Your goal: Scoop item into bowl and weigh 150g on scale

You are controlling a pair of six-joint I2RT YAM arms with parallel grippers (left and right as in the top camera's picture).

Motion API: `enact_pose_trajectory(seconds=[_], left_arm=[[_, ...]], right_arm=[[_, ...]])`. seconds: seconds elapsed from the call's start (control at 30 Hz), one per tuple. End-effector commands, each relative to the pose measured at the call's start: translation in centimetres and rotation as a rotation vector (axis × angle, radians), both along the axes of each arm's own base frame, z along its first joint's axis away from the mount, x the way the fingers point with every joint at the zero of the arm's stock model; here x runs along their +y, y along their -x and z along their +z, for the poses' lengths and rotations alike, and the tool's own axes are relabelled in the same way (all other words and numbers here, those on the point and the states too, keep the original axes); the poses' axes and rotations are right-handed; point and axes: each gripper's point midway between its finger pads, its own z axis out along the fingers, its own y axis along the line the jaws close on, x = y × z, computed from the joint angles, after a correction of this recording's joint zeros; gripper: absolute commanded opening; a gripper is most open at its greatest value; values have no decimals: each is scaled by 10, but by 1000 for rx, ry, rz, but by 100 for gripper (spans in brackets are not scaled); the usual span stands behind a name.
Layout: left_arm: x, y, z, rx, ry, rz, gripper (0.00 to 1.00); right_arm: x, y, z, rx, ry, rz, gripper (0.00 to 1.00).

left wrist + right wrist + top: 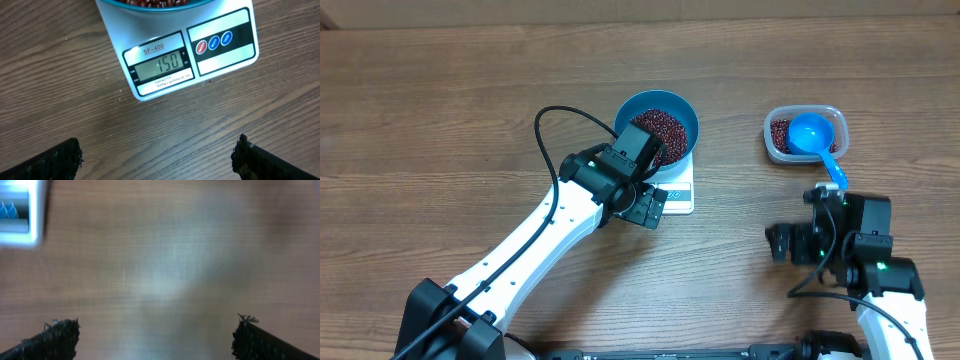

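- Overhead: the blue bowl [688, 118] stands on the white scale [680, 192], near the middle of the wooden surface [440, 100] and closer to its far edge than its near one
- The bowl holds a heap of dark red-brown beans [665, 128]; the left arm's wrist covers part of the bowl and part of the scale
- The left gripper [648, 207] hangs over the near left corner of the scale, with nothing in it
- A clear tub [772, 142] sits toward the far right corner of the surface, well apart from the bowl, with more beans inside and a blue scoop [812, 133] lying in it, handle reaching over the near rim
- The right gripper [798, 232] hovers over bare surface on the near side of the tub, empty
- Left wrist: the scale [220, 60] lies tilted across the upper half, its display [160, 65] reading 150, with three round buttons [214, 43] beside the display
- The bowl [150, 7] shows only as a blue sliver at the top edge, beans [155, 2] just visible in it
- The left gripper [157, 152] is spread wide, both black fingers [50, 162] down at the bottom corners, clear of the scale and touching nothing
- Right wrist: the view is blurred; the right gripper [155, 332] stands wide open over bare wood, holding nothing
- A white thing [20, 235] with blue on it sits in the upper left corner, too blurred to name
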Motion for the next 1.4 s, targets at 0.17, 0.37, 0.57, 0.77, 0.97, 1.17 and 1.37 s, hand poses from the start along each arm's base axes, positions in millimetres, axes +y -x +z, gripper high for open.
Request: enact_pose_trajectory(seconds=[0.17,0.37,0.57,0.77,0.97,1.17,1.37], left_arm=[[3,1,-2,-1,-14,1,100],[3,1,-2,-1,-14,1,100],[3,1,-2,-1,-14,1,100],[3,1,-2,-1,-14,1,100],[3,1,-2,-1,-14,1,100],[3,1,-2,-1,-14,1,100],[3,1,-2,-1,-14,1,100]], right_arm=[[21,-28,0,-265,-75,95,100],[23,-19,-19,-323,-72,103,100],[29,-15,-18,-432,-81,134,100],[31,-6,-25,-459,-83,142,100],[32,-4,-23,-512,-74,146,100],[32,-4,-16,-542,-68,148,100],[31,-5,0,-614,-55,153,100]])
